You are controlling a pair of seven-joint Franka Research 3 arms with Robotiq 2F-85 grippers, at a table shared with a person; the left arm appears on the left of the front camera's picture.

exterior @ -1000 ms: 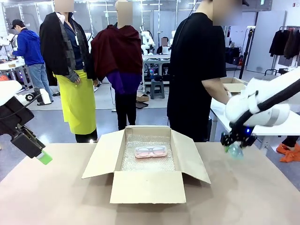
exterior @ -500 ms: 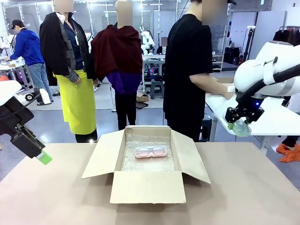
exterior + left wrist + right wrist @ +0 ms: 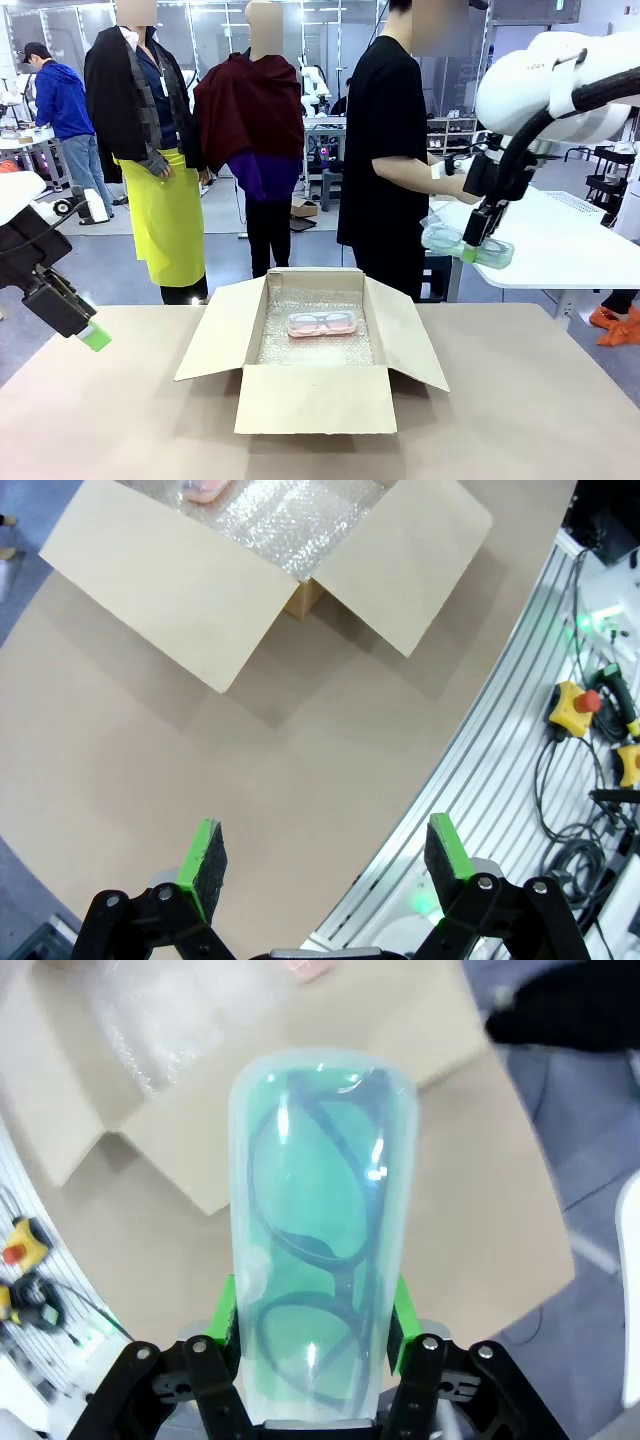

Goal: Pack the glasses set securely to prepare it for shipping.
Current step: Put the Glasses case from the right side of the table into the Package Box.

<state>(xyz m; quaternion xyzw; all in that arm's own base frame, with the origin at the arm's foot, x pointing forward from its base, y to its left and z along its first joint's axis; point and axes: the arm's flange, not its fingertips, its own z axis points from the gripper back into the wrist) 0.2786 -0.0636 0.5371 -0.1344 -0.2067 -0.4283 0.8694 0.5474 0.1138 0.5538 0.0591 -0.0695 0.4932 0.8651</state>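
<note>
Centrally on the brown table [image 3: 520, 400] stands an open brown cardboard box [image 3: 310, 400], its four flaps folded outward. Its floor is lined with clear bubble wrap [image 3: 300, 348], and on that lining, toward the far wall, lies a small oblong pink case [image 3: 322, 323] with a see-through top and a pair of spectacles showing inside it. The pink case lies flat, its long side running across the box.

The second half of the set, a pale mint-green case [image 3: 495, 255] of the same rounded shape, hangs in the air to the right of the box and well above the table. The right gripper [image 3: 470, 250] pinches it, its green pads pressed against the two long sides. In the right wrist view the mint-green case [image 3: 315, 1190] rises from between the fingers of that gripper [image 3: 312, 1325], dark spectacle frames visible through its clear top. Beyond it are a box flap [image 3: 150, 1150], the bubble wrap [image 3: 140, 1030] and an edge of the pink case [image 3: 315, 968].

At the left side the left gripper [image 3: 95, 337] hangs over the table, well apart from the box. In its own view the left gripper [image 3: 325, 865] has its jaws spread wide with nothing between them, above bare tabletop. The box [image 3: 160, 580] is farther off, with the bubble wrap [image 3: 290, 515] and a corner of the pink case [image 3: 205, 490] inside.

A person [image 3: 385, 150] in a black shirt stands beyond the table.
</note>
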